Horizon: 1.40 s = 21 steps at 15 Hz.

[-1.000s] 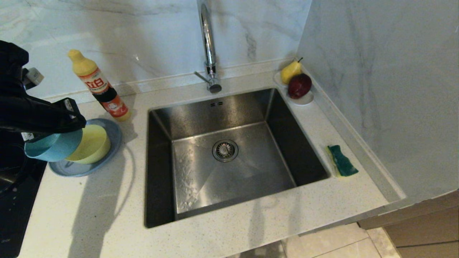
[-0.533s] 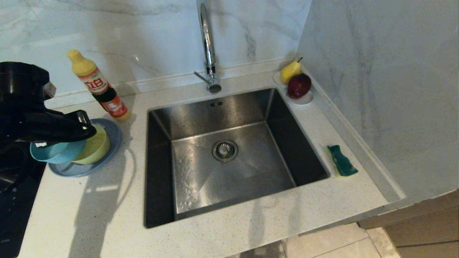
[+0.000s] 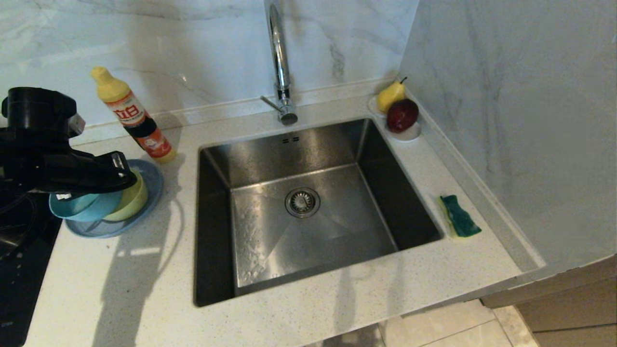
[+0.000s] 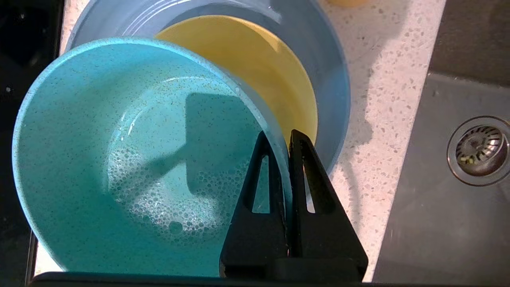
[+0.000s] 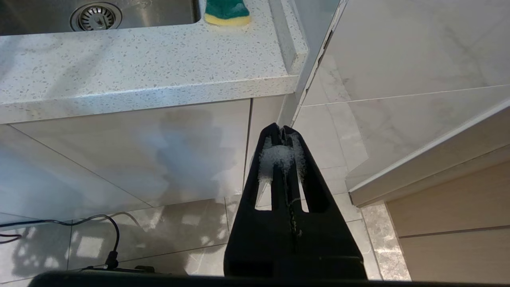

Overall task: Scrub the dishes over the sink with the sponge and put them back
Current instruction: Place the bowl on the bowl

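My left gripper (image 3: 120, 169) (image 4: 281, 135) is shut on the rim of the teal bowl (image 3: 84, 206) (image 4: 119, 159), one finger inside and one outside. The bowl has foam in its bottom and hangs partly over the yellow bowl (image 3: 131, 200) (image 4: 255, 67). The yellow bowl sits on the grey-blue plate (image 3: 150, 180) (image 4: 332, 79), left of the sink (image 3: 289, 246). The sponge (image 3: 460, 217) (image 5: 227, 10) lies green side up on the counter right of the sink. My right gripper (image 5: 281, 129) is shut and empty, with foam on its fingers, parked out past the counter's front edge.
A yellow-capped detergent bottle (image 3: 132, 115) stands behind the plate. The chrome tap (image 3: 279, 58) rises behind the basin, whose drain strainer (image 3: 302, 201) (image 4: 480, 149) is at its centre. A white saucer (image 3: 409, 135) with a pear and an apple sits at the back right. A black hob (image 3: 19, 250) borders the counter's left.
My left gripper has moved right and slightly down with the teal bowl, which has gone from tilted to nearly level over the yellow bowl. The right arm has not moved.
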{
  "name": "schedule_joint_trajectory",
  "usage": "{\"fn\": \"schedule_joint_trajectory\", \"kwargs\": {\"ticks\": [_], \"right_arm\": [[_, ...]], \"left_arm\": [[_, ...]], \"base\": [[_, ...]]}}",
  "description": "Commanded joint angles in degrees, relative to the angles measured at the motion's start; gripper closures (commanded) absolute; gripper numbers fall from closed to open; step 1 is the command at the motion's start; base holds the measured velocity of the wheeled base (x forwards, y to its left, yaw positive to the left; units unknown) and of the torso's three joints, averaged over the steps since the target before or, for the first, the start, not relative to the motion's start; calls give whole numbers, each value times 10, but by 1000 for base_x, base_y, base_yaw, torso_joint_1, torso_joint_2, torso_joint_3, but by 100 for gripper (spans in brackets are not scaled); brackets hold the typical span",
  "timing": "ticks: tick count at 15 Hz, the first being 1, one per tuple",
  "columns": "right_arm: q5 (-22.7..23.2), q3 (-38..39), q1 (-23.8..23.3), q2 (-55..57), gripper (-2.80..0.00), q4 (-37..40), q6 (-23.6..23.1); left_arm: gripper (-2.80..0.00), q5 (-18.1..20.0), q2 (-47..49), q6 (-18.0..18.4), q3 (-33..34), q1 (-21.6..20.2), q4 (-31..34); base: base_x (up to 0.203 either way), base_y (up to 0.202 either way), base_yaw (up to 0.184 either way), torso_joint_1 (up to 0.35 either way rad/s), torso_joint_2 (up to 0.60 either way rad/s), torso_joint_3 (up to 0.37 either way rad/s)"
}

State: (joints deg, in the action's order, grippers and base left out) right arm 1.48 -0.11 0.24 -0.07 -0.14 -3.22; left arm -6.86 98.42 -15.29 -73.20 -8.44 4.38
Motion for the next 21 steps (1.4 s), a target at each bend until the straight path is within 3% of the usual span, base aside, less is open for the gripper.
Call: {"fn": "schedule_joint_trajectory", "kwargs": {"ticks": [1, 11, 16, 21], "right_arm": [[0, 0, 0, -1, 0, 0, 0], [0, 0, 0, -1, 0, 0, 0], [0, 0, 0, -1, 0, 0, 0], [0, 1, 0, -1, 0, 0, 0]], "left_arm": [[0, -3, 8, -1, 0, 4, 0], [0, -35, 31, 2, -6, 9, -3], [0, -31, 16, -2, -39, 9, -22], [0, -27, 21, -6, -23, 17, -28]], "base": [[0, 0, 0, 0, 0, 0], [0, 0, 0, 0, 0, 0], [0, 0, 0, 0, 0, 0], [0, 0, 0, 0, 0, 0]]}}
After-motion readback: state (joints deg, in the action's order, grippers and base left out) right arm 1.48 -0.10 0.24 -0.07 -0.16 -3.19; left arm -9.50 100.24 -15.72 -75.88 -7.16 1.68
